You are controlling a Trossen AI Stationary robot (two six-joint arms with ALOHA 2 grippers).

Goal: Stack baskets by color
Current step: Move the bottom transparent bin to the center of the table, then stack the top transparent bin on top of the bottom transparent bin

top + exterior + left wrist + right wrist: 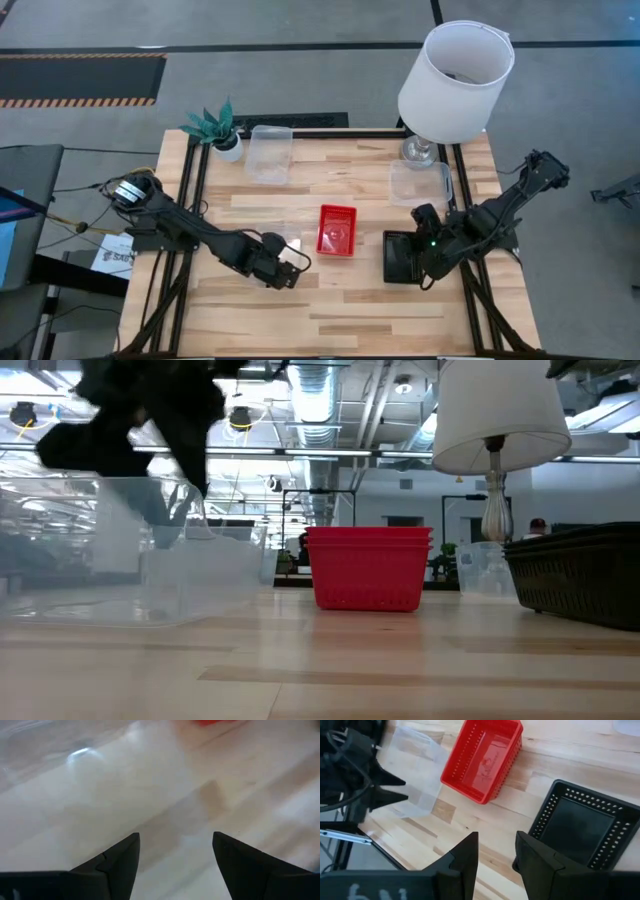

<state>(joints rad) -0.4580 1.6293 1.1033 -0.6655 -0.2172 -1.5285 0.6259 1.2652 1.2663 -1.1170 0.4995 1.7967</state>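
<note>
A red basket (337, 229) (482, 757) stands at the table's middle. A black basket (402, 257) (580, 830) rests to its right. A clear basket (417, 767) (140, 555) lies just left of the red one. Other clear baskets (420, 183) sit at the far left (269, 152) and by the lamp. My left gripper (293, 262) (175, 845) is open, tilted down at the near-left end of the clear basket. My right gripper (425, 235) (496, 845) hangs open above the black basket's left side, its narrow gap empty. My left gripper stands at the clear basket's near-left rim (405, 790), slanting down from the table's left. The see-through plastic makes it impossible to tell whether a finger touches the rim. Nothing shows between the fingers in the left wrist view.
A white lampshade on its stand (455, 80) rises at the far right corner, close to a clear basket. A small green potted plant (215, 128) sits at the far left corner. Bare wood lies along the near edge (330, 320).
</note>
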